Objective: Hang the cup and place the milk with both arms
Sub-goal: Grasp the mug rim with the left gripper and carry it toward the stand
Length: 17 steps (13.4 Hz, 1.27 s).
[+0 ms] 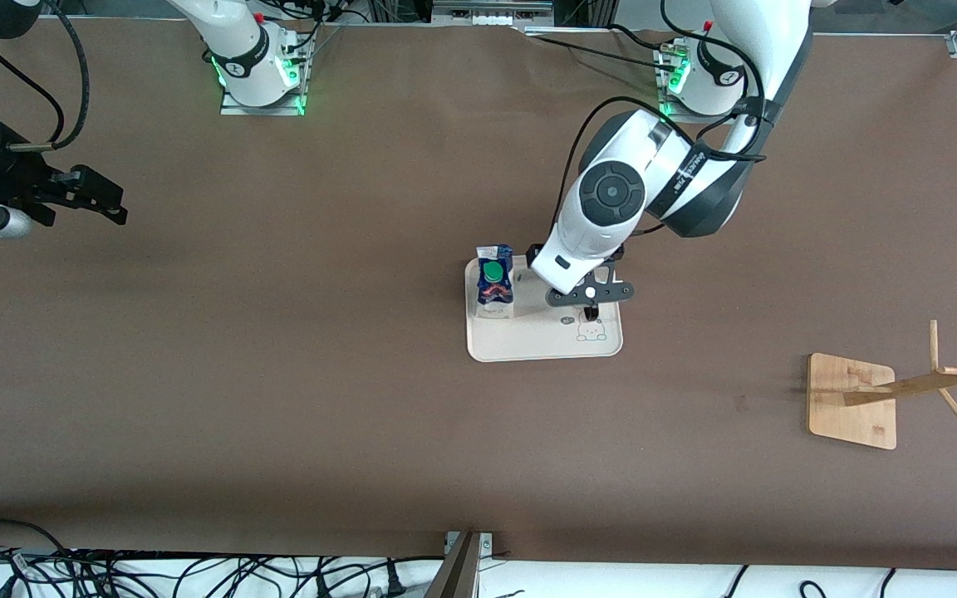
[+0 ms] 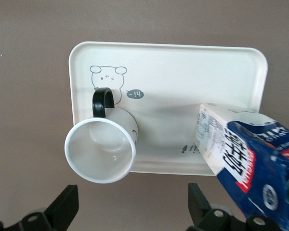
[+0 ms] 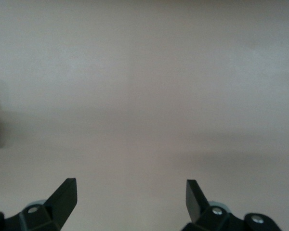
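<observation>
The white cup point(image 2: 103, 149) stands upright on the cream tray point(image 2: 183, 67), its black handle point(image 2: 102, 101) next to the printed bear. The milk point(image 2: 245, 159) stands on the same tray, beside the cup. In the front view the milk point(image 1: 494, 282) is at the tray's point(image 1: 545, 345) corner toward the right arm's end, and the cup is mostly hidden under the left hand. My left gripper point(image 1: 591, 299) hovers over the cup, open and empty; it also shows in the left wrist view point(image 2: 131, 207). My right gripper point(image 1: 109, 203) waits open and empty over bare table, and shows in the right wrist view point(image 3: 131, 197).
A wooden cup rack point(image 1: 852, 399) with slanted pegs stands on the table toward the left arm's end, nearer the front camera than the tray. Brown table surface point(image 1: 279, 374) surrounds the tray. Cables lie along the front edge.
</observation>
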### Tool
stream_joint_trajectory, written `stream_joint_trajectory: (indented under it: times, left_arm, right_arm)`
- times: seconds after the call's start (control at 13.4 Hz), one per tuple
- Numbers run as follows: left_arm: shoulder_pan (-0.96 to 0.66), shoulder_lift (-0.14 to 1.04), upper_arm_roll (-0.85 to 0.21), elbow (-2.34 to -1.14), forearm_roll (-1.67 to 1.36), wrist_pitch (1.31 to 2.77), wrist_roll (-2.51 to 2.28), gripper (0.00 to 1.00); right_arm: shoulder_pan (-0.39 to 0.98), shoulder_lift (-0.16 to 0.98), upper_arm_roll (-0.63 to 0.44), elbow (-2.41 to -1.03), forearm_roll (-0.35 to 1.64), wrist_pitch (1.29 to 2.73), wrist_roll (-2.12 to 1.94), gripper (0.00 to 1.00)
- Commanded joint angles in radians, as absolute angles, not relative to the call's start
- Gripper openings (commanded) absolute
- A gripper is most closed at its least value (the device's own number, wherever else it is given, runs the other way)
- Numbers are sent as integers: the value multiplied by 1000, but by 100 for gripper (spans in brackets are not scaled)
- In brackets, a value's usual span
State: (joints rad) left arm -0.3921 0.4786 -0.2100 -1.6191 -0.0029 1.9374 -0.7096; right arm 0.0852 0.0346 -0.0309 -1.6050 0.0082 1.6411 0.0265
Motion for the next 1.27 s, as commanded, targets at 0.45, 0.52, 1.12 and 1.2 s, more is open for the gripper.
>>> stream_joint_trajectory:
  times: [0.45, 0.52, 1.12, 1.2]
  left_arm:
    - [-390, 558, -209, -1735, 55, 2092, -727, 33]
    - [-391, 564, -209, -1735, 54, 2100, -729, 33]
    - [-391, 525, -213, -1736, 54, 2079, -762, 0]
    - [-388, 497, -213, -1726, 55, 2035, -765, 0]
  right_arm:
    - [87, 15, -34, -1621, 15, 1637, 28, 100]
    - [89, 15, -35, -1620, 17, 1637, 28, 100]
    - [89, 15, -35, -1620, 15, 1637, 28, 100]
    - [87, 15, -34, -1620, 15, 1637, 28, 100]
